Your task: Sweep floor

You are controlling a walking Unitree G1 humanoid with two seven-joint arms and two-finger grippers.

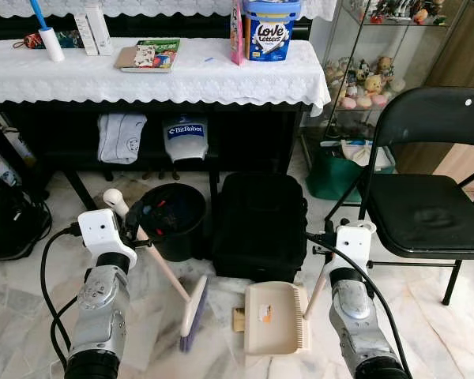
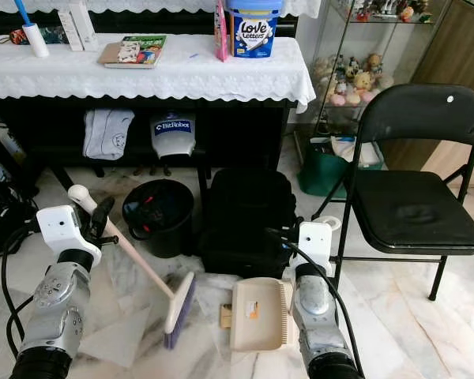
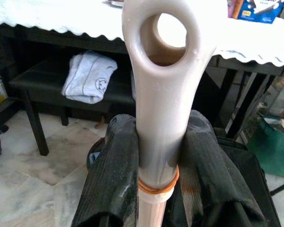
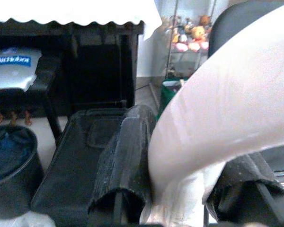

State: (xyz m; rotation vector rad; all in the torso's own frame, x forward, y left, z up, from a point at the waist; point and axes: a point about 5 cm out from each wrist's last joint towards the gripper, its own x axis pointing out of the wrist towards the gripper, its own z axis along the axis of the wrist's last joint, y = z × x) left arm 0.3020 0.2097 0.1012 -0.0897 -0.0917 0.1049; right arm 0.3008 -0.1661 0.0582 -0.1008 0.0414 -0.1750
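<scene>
Beige dustpan (image 1: 273, 317); black bin (image 1: 174, 219); white lace tablecloth (image 1: 142, 75).

two silver ribbed arms are seen, each topped by a white boxy wrist block, trailed by black cables and ended in a gripper of matte black fingers (image 3: 116, 175).
</scene>
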